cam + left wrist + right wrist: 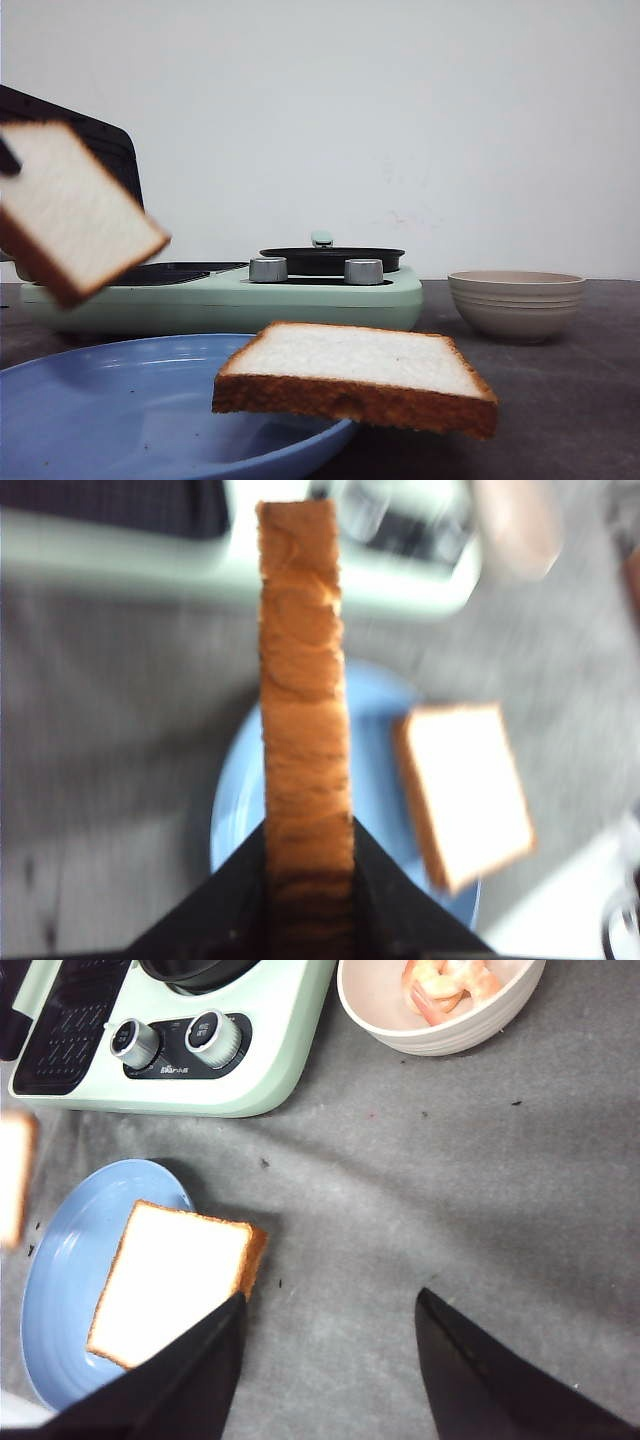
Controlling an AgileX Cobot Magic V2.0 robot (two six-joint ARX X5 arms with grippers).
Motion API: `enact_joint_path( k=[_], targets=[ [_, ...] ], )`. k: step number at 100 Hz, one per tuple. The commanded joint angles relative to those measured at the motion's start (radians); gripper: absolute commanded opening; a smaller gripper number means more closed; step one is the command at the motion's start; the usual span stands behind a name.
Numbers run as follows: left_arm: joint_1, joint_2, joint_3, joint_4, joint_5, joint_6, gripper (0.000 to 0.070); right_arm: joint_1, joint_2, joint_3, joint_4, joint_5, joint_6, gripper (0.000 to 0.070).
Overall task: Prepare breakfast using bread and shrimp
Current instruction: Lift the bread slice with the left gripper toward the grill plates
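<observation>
One slice of bread (70, 215) hangs tilted in the air at the left, in front of the appliance's raised lid. In the left wrist view this slice (303, 680) shows crust edge-on, with my left gripper (308, 830) shut on it. A second slice (355, 375) lies flat across the right rim of the blue plate (120, 410), overhanging it. My right gripper (330, 1298) is open above the grey mat, with its one finger just over the corner of that slice (170, 1280). Pink shrimp (445, 980) lie in the beige bowl (440, 1020).
A mint-green cooker (230, 295) with two metal knobs, a grill plate and a small black pan stands behind the plate, its lid up. The beige bowl (515, 300) sits to its right. A grey mat (450, 1190) covers the table.
</observation>
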Motion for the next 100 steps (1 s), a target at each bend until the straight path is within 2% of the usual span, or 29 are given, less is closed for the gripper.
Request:
enact_joint_path(
  k=[1, 17, 44, 58, 69, 88, 100],
  targets=[
    [-0.002, -0.003, 0.013, 0.058, -0.008, -0.021, 0.0001, 0.000, 0.003, 0.016, 0.004, -0.003, -0.006, 0.0330],
    [-0.002, -0.008, 0.013, 0.194, -0.062, -0.050, 0.0001, 0.000, 0.003, 0.016, 0.004, -0.003, -0.006, 0.0330],
    [-0.002, -0.006, 0.016, 0.373, -0.224, -0.040, 0.0002, 0.000, 0.003, 0.016, 0.004, -0.003, -0.006, 0.0330],
    [-0.002, 0.011, 0.029, 0.432, -0.321, 0.008, 0.0001, 0.000, 0.003, 0.016, 0.004, -0.002, -0.006, 0.0330],
    [-0.002, 0.048, 0.049, 0.462, -0.366, 0.058, 0.0002, 0.000, 0.003, 0.016, 0.004, -0.001, -0.006, 0.0330],
    [-0.004, 0.171, 0.126, 0.488, -0.373, 0.137, 0.0002, 0.000, 0.003, 0.016, 0.004, 0.001, -0.008, 0.0330],
    [-0.020, 0.257, 0.187, 0.505, -0.408, 0.176, 0.0002, 0.000, 0.003, 0.016, 0.004, 0.000, -0.012, 0.0330]
  ],
)
